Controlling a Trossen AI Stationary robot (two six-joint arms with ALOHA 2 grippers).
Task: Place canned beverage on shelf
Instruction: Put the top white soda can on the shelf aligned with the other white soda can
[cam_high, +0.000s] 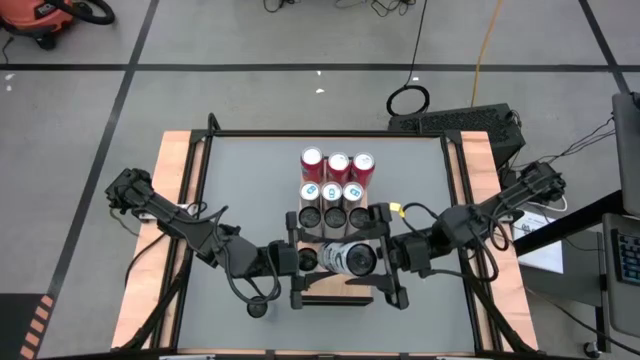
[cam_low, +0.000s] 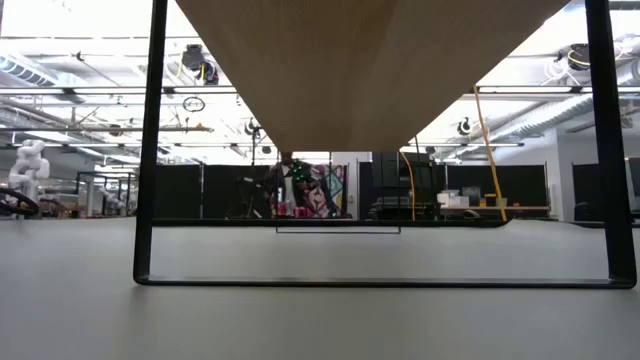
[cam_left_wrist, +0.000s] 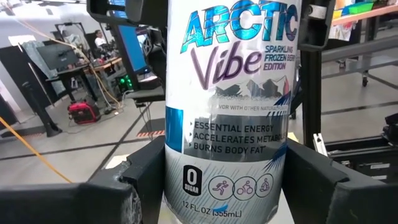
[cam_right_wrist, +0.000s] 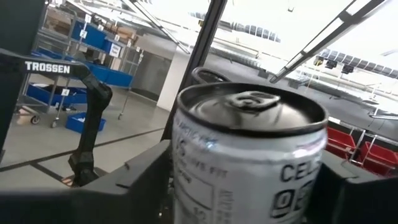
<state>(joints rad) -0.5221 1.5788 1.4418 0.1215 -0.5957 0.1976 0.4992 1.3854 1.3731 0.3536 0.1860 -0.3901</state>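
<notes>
Two dark, jointed arms trail black cables; white "TROSSEN" lettering marks the left arm (cam_right_wrist: 87, 112).

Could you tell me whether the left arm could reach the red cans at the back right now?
Probably not directly: the left claw is closed on the silver can, and two rows of cans stand between it and the red cans.
</notes>
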